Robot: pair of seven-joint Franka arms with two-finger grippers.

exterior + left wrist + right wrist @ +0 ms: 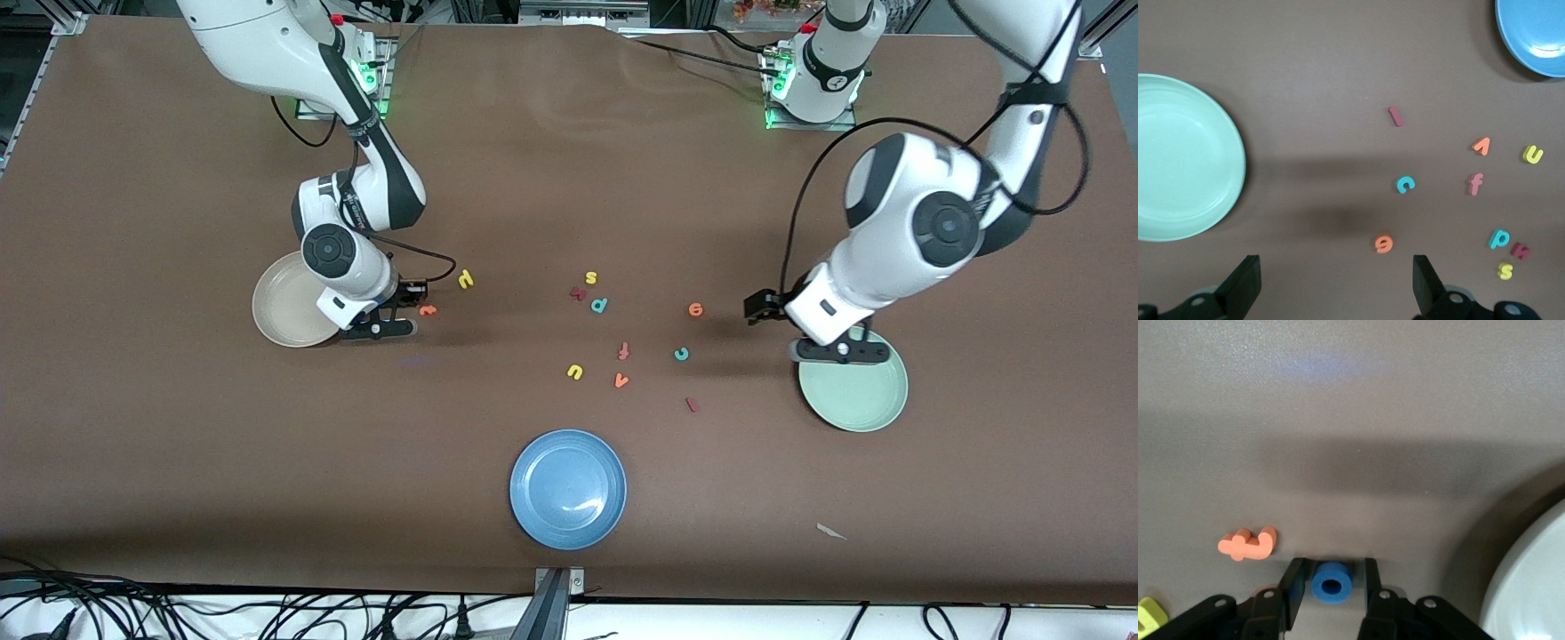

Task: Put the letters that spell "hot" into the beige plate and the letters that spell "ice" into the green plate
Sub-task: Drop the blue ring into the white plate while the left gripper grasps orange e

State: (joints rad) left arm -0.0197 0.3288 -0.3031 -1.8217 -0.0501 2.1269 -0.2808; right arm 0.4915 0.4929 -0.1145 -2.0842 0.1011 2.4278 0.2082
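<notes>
A: What carries everything?

B: A wide table [178,444] with a plain brown, matte covering, evenly lit from above, with soft shadows across it.

A: And round its edges?

B: Black cables [133,613] tangle along the edge nearest the front camera, over a white surface. A metal bracket [556,596] sits at the middle of that edge. Aluminium framing [67,22] shows at both top corners.

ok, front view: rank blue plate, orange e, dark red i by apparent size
1. blue plate, by far the largest
2. orange e and dark red i: both tiny and look about alike, so I won't rank them
</notes>
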